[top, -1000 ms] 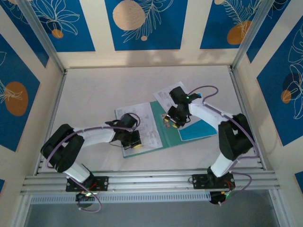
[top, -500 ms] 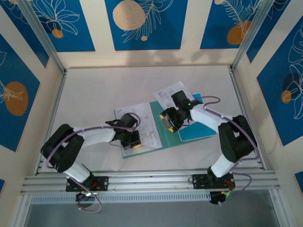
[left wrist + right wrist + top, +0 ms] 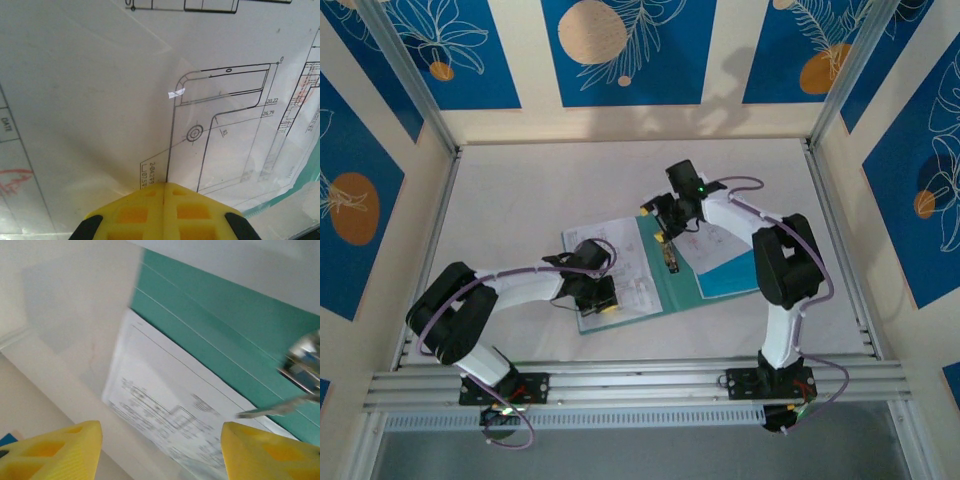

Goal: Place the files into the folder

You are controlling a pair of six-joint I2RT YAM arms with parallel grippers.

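Bright, even light from overhead fills the top view, leaving only soft, faint shadows on the pale matte table (image 3: 520, 190). The left wrist view is sharp, with a soft diagonal shadow crossing the white printed paper sheet (image 3: 100, 100). The right wrist view is motion-blurred, and the teal-green card folder (image 3: 225, 305) looks smeared.

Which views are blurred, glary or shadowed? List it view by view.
Top external: sharp and evenly lit, with soft arm shadows on the table. Left wrist: crisp print on the sheet, one small white glint, and shade beside the shut left gripper. Right wrist: blurred throughout, with the folder edges and print smeared.
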